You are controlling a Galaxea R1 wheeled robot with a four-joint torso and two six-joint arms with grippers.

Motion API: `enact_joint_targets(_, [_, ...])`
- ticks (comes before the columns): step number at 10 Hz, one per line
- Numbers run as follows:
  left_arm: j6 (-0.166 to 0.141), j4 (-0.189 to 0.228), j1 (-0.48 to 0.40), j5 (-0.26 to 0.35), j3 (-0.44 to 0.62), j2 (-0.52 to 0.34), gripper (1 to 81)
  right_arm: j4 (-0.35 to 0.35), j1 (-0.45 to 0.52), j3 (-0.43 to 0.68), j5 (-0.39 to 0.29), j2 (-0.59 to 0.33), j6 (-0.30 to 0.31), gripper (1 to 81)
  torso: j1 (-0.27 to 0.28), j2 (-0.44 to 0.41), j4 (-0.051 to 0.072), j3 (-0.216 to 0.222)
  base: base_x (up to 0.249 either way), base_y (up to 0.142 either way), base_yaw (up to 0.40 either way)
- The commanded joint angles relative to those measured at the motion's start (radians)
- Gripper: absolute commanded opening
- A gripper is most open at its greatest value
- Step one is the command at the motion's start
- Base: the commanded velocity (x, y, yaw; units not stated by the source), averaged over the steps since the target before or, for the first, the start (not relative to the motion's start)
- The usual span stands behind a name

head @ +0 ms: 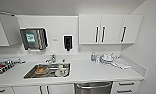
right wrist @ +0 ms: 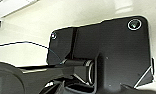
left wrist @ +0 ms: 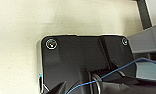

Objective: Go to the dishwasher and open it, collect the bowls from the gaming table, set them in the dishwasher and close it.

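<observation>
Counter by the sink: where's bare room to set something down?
Bare: the counter stretch between the sink and the dish pile, above the dishwasher, and the front strip along the edge. Crowded: the sink holds dishes, the right back corner has dishes and a cloth, and clutter sits at far left.

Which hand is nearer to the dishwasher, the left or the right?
Probably right, but I cannot tell surely. The dishwasher stands ahead, slightly right of centre. Both wrist cameras face pale floor, so I cannot place either arm.

dishwasher (head: 93,88): brushed steel front, soft sheen
sink (head: 29,73): shiny stainless metal
countertop (head: 94,71): smooth white, kinda glossy
upper cabinets (head: 110,28): plain matt white, dark handles
</observation>
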Motion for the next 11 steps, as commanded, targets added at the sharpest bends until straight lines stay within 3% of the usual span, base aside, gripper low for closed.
enact_joint_targets(1, [-0.004,0.01,-0.042,-0.011,0.187,-0.195,81.1,0.005,0.056,0.232,-0.052,-0.184,0.003,81.1,0.0,0.0,0.0,0.0,0.0,0.0,0.0])
enact_joint_targets(2, [-0.005,0.01,-0.042,-0.041,0.244,-0.252,81.1,0.005,0.062,0.286,-0.052,-0.225,0.004,81.1,0.0,0.0,0.0,0.0,0.0,0.0,0.0])
enact_joint_targets(3, [-0.005,0.011,-0.042,-0.068,0.314,-0.316,81.1,0.007,0.071,0.363,-0.054,-0.283,0.006,81.1,0.064,-0.1,0.0,0.0,0.0,0.0,0.0])
enact_joint_targets(4, [-0.005,0.011,-0.043,-0.083,0.389,-0.379,81.1,0.004,0.082,0.445,-0.052,-0.342,0.004,81.1,0.065,-0.101,0.0,0.0,0.0,0.0,0.0])
enact_joint_targets(6, [-0.005,0.011,-0.046,-0.118,0.49,-0.473,81.1,0.004,0.114,0.572,-0.052,-0.446,0.004,81.1,0.084,-0.132,0.0,-0.097,0.0,0.0,0.0])
enact_joint_targets(9, [-0.013,0.011,-0.051,-0.21,0.656,-0.657,81.1,0.005,0.175,0.728,-0.052,-0.579,0.004,81.1,0.138,-0.219,0.0,-0.17,0.0,0.0,0.0])
enact_joint_targets(11, [-0.013,0.011,-0.078,-0.229,0.759,-0.755,81.1,0.007,0.226,0.81,-0.052,-0.649,0.006,81.1,0.184,-0.291,0.0,-0.213,0.0,0.0,0.0])
